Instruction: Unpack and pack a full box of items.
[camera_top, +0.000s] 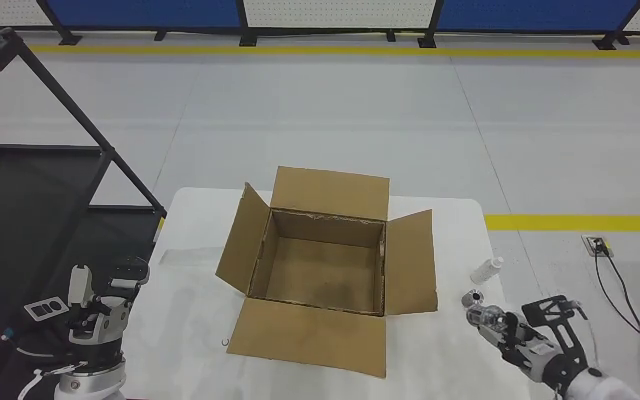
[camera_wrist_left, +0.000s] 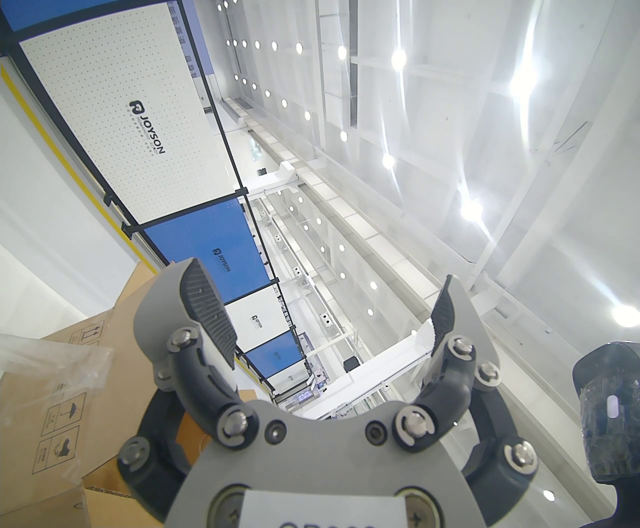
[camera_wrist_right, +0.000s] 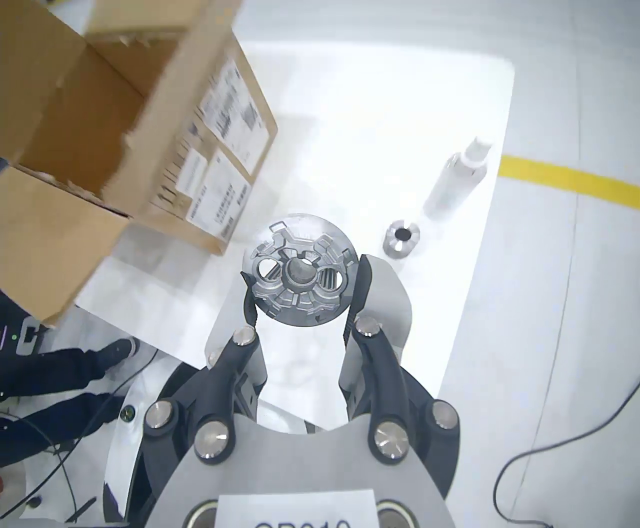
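Note:
An open cardboard box (camera_top: 320, 272) stands in the middle of the white table (camera_top: 190, 300), its flaps spread and its inside bare. My right gripper (camera_wrist_right: 302, 294) is shut on a round metal gear part (camera_wrist_right: 299, 270), held above the table's right front corner, to the right of the box (camera_wrist_right: 90, 125). In the top view the same gripper (camera_top: 497, 324) shows at the lower right. My left gripper (camera_wrist_left: 320, 320) is open with nothing between its fingers and points up toward the ceiling; it sits off the table's left front corner (camera_top: 95, 300).
A small white bottle (camera_top: 487, 268) lies near the table's right edge, with a small metal cylinder (camera_top: 471, 297) just in front of it. Both also show in the right wrist view: bottle (camera_wrist_right: 457, 182), cylinder (camera_wrist_right: 401, 239). A black frame (camera_top: 70, 190) stands to the left.

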